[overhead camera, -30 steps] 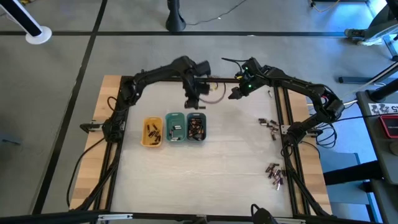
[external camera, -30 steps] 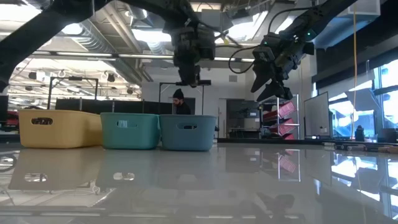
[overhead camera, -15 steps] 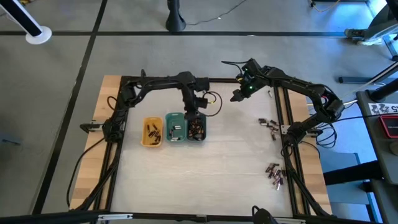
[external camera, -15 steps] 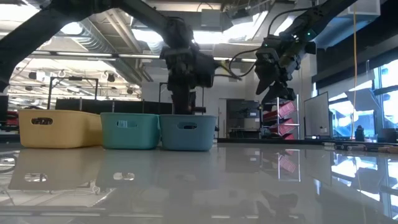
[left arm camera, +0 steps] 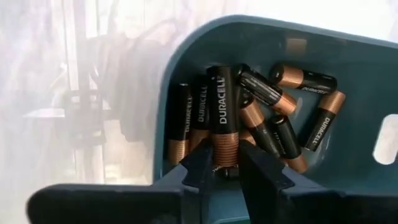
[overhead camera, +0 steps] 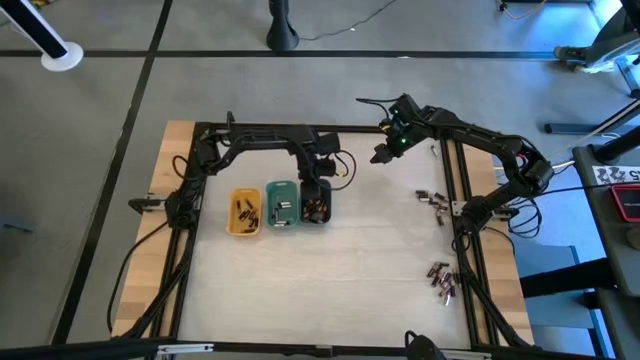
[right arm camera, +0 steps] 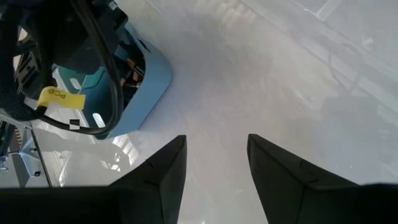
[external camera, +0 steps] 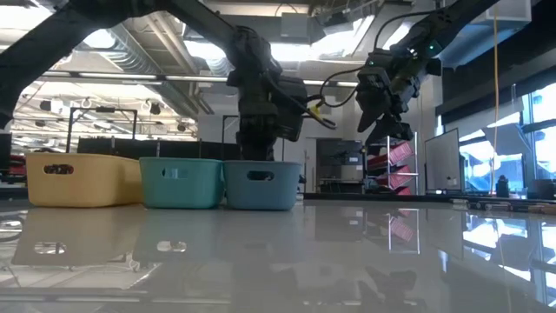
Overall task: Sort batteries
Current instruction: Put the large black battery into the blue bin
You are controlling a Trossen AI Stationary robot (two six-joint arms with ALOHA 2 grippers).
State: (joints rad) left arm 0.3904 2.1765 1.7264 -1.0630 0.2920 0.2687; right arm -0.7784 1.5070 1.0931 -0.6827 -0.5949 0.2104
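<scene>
high view: the left gripper is seen lowered into the grey-blue tray, rightmost of three trays at centre frame, beside the green tray and yellow tray; unsorted batteries are scattered at the right of the table, with a second cluster lower right, well apart from both grippers. the right gripper is held aloft at upper centre. low view: the left gripper is shown dipping behind the grey-blue tray's rim, the right gripper high at upper right. left wrist view: a copper-and-black battery is pinched narrowly between the fingers, above the pile already in the tray. a drop-off is judged in hand; a release, then a lift clear, is called for next. right wrist view: the right fingers are partly open, empty, over bare table.
</scene>
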